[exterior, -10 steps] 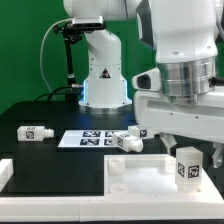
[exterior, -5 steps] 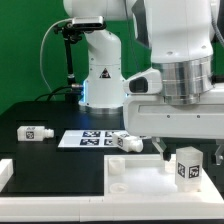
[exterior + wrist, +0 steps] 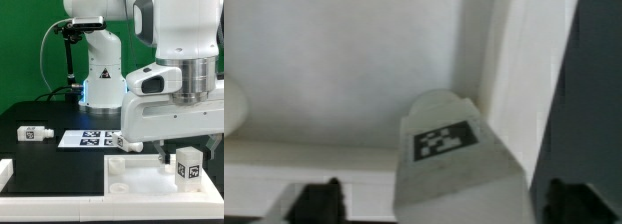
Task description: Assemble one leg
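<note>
A leg, a stubby white block with a square tag, stands upright on the large white rimmed panel at the exterior view's right. My gripper hangs just above it, open, with one dark finger on either side. In the wrist view the leg sits between my fingers with a gap on each side; my gripper is not touching it. Another leg lies on the dark table at the left. More legs lie beside the marker board.
The marker board lies flat on the dark table behind the panel. The robot base stands at the back. A low white ledge is at the front left.
My gripper has shifted slightly toward the exterior view's left, so its fingers now straddle the upright leg. The leg has not moved.
</note>
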### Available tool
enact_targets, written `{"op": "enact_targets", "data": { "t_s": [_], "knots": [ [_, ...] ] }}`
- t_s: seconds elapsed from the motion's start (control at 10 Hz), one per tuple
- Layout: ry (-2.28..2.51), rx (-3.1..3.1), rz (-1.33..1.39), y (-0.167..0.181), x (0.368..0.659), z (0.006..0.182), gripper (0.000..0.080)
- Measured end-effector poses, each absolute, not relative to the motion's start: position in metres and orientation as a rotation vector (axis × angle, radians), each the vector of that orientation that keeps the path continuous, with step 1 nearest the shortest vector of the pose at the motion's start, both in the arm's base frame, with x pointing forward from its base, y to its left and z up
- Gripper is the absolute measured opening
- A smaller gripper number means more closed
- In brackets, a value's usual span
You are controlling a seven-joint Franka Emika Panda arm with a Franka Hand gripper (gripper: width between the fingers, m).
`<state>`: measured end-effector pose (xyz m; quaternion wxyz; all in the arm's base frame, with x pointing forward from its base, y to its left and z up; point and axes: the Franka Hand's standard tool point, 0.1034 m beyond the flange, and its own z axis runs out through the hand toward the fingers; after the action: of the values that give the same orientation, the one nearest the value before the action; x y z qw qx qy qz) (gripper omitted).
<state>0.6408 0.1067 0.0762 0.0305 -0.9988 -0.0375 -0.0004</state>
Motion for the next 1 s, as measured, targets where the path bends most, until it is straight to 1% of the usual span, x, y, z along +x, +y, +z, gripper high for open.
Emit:
{"op": "enact_targets", "data": {
  "t_s": [0.1,0.2,0.3,0.5,0.7,1.0],
  "knots": [
    [-0.115,-3.079,-0.001,0.1062,0.6408,0.0762,0.0396],
    [-0.051,-3.077,0.001,0.1070,0.6407,0.0761,0.0396],
    [0.089,-3.075,0.006,0.1075,0.6405,0.0760,0.0285],
    [0.300,-3.061,0.004,0.1092,0.6408,0.0762,0.0285],
    [0.648,-3.010,-0.010,0.1104,0.6398,0.0754,0.0285],
    [1.313,-2.741,0.038,0.1095,0.6406,0.0756,0.0285]
  ]
}}
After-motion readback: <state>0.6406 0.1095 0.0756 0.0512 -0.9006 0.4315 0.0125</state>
